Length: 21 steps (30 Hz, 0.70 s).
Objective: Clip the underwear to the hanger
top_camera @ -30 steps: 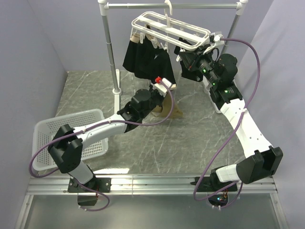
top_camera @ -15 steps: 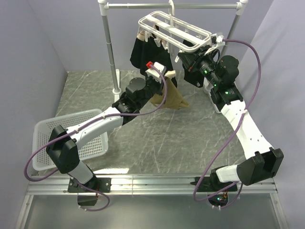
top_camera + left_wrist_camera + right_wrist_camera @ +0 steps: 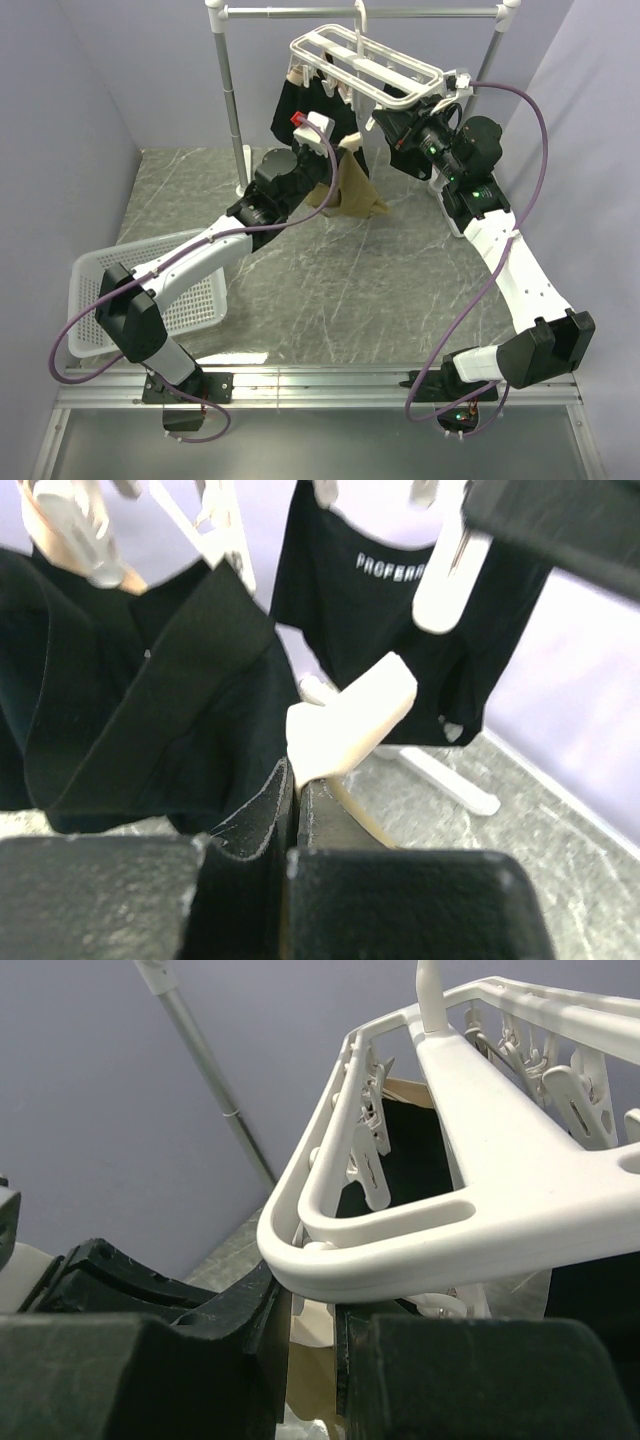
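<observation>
The hanger (image 3: 366, 62), a white frame with dangling clips, hangs by its hook from the top rail. It fills the right wrist view (image 3: 470, 1200). My left gripper (image 3: 337, 143) is shut on the waistband of the tan underwear (image 3: 356, 193) and holds it up just below the hanger's near side. In the left wrist view the pale waistband (image 3: 350, 715) sticks out of the closed jaws of the left gripper (image 3: 297, 780). My right gripper (image 3: 386, 116) is under the hanger's right corner. Its fingers (image 3: 250, 1330) close on a white clip (image 3: 316, 1322), with tan cloth (image 3: 310, 1385) below.
Black garments (image 3: 298, 112) hang clipped to the hanger's far side and show close in the left wrist view (image 3: 130, 680). The metal pole rack (image 3: 232, 110) stands at the back. A white basket (image 3: 190, 295) sits at the left on the grey marbled table (image 3: 380, 290).
My left arm has lifted the underwear up towards the hanger. The hanger has shifted slightly right; the right gripper has stayed at its corner.
</observation>
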Available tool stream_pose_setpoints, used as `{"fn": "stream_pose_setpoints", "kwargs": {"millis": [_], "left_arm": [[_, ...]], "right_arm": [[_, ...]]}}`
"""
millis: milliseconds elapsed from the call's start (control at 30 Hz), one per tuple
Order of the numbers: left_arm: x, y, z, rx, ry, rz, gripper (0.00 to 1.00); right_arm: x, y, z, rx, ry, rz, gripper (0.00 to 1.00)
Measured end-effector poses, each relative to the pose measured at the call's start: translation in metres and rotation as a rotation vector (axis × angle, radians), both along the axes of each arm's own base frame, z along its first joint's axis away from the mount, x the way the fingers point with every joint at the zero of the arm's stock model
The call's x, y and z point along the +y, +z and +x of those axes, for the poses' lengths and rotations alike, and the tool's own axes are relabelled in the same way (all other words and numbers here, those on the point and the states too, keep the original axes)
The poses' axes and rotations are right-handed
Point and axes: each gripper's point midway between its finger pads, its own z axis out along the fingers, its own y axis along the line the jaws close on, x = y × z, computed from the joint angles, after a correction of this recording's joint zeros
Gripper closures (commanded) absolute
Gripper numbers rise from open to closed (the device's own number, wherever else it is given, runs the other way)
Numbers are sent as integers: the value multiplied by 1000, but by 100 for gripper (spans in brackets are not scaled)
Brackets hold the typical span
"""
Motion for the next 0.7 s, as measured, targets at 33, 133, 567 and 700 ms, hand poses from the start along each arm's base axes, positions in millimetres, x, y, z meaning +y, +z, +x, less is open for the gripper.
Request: {"fn": "stream_pose_setpoints", "kwargs": {"millis": [33,133,567,700], "left_arm": [[0,4,0,-3,-3,-8,100],[-2,15,-1,-13,-13,-32,100],[-4,19,7,21,-32,-81,100],[0,14,14,48,-29,-97,100]], "right_arm": [[0,1,0,-1,3,3,100],[1,2,-1,1,8,13,100],[3,9,-4,6,31,61,100],[1,9,-2,15,35,77,100]]}}
